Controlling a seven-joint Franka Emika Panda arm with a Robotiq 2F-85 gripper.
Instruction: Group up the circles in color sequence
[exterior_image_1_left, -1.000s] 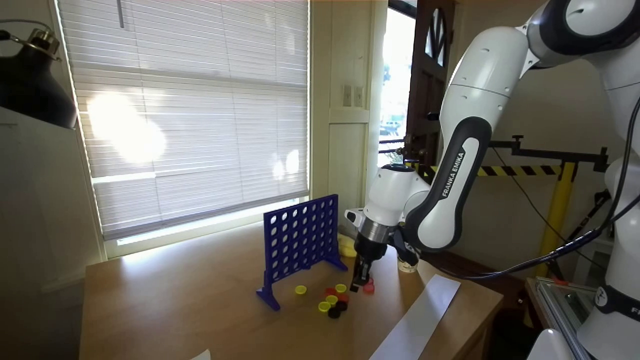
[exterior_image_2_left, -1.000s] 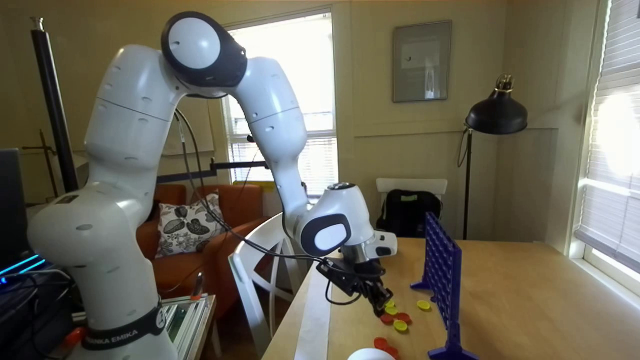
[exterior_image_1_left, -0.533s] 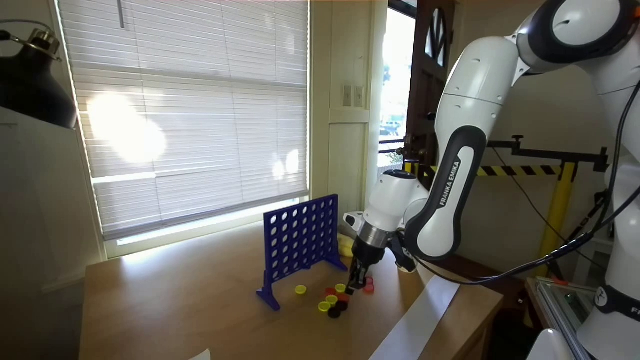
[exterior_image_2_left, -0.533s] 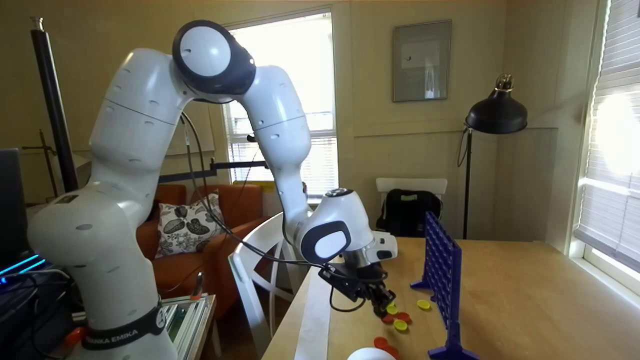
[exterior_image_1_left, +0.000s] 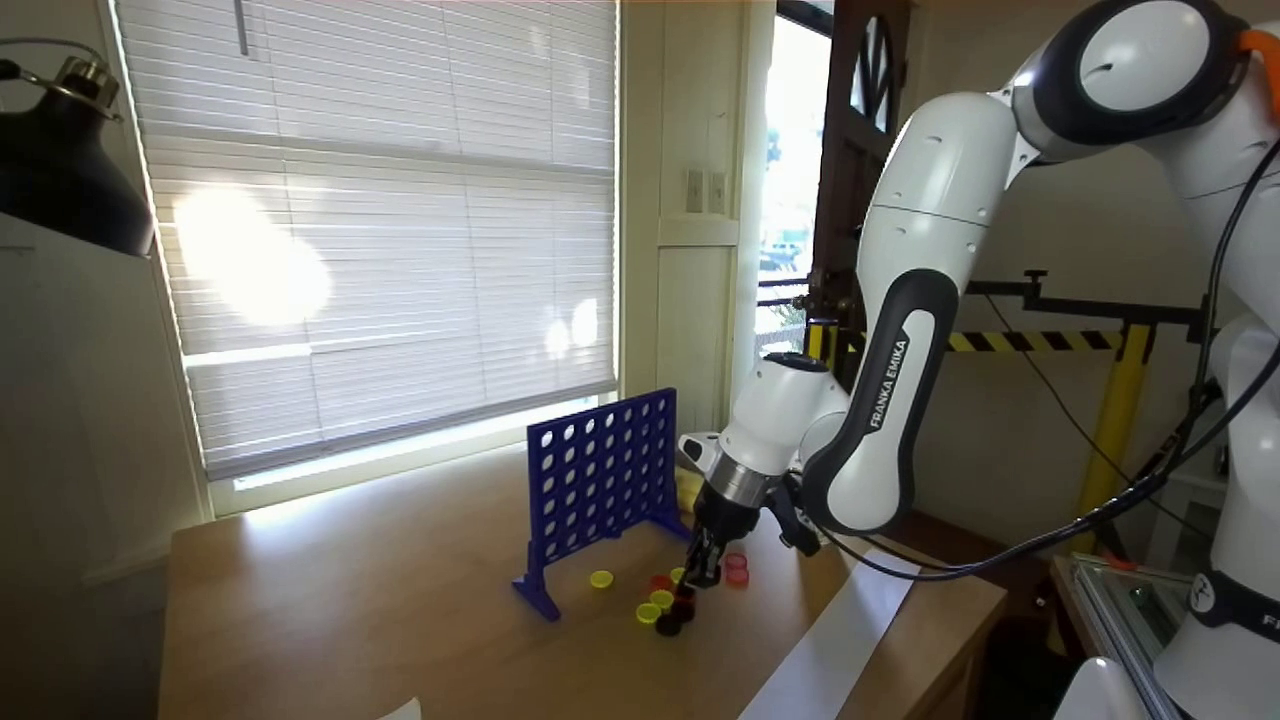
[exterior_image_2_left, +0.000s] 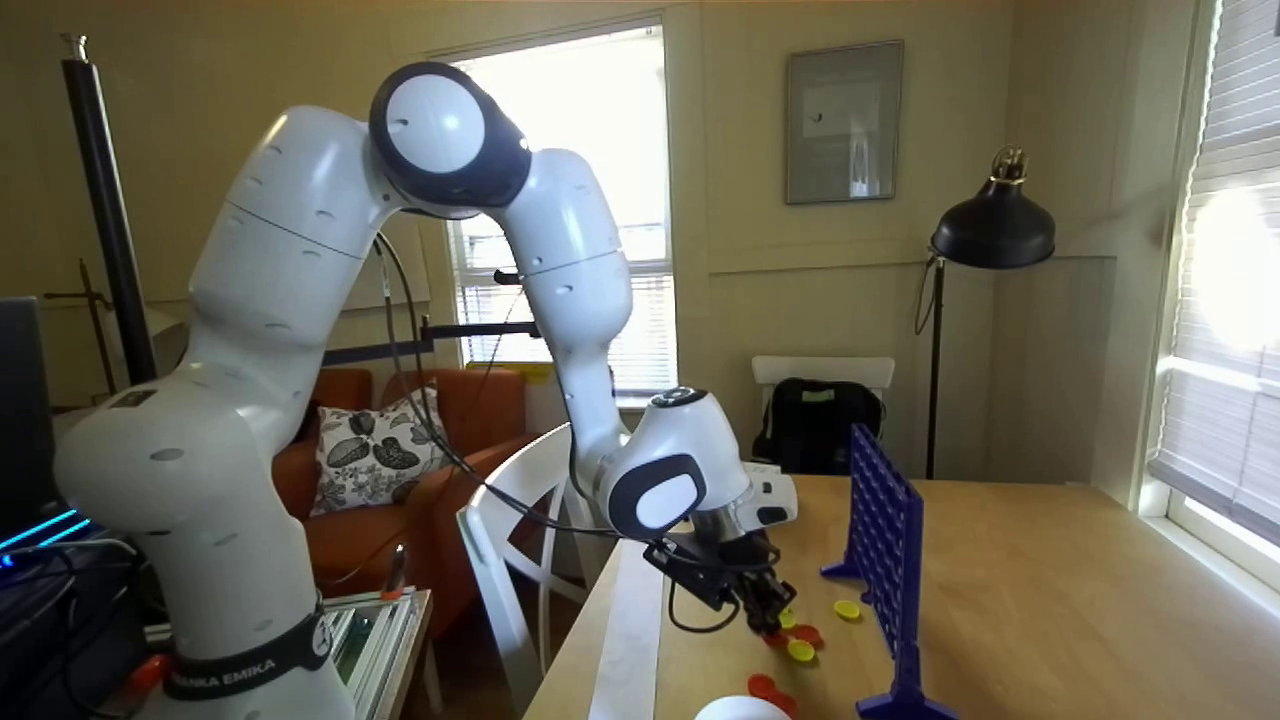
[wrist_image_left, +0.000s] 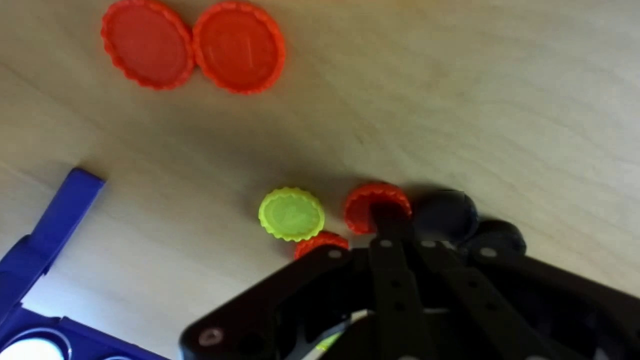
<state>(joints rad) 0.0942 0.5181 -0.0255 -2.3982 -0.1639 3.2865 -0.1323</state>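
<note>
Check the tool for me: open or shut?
Shut: in the wrist view the tool has both fingers close side by side, their dark tips partly hiding a red disc.

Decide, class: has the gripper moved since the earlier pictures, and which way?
Yes: in an exterior view the gripper has moved left in the picture and slightly down, nearer the blue grid, which stands where it did.
</note>
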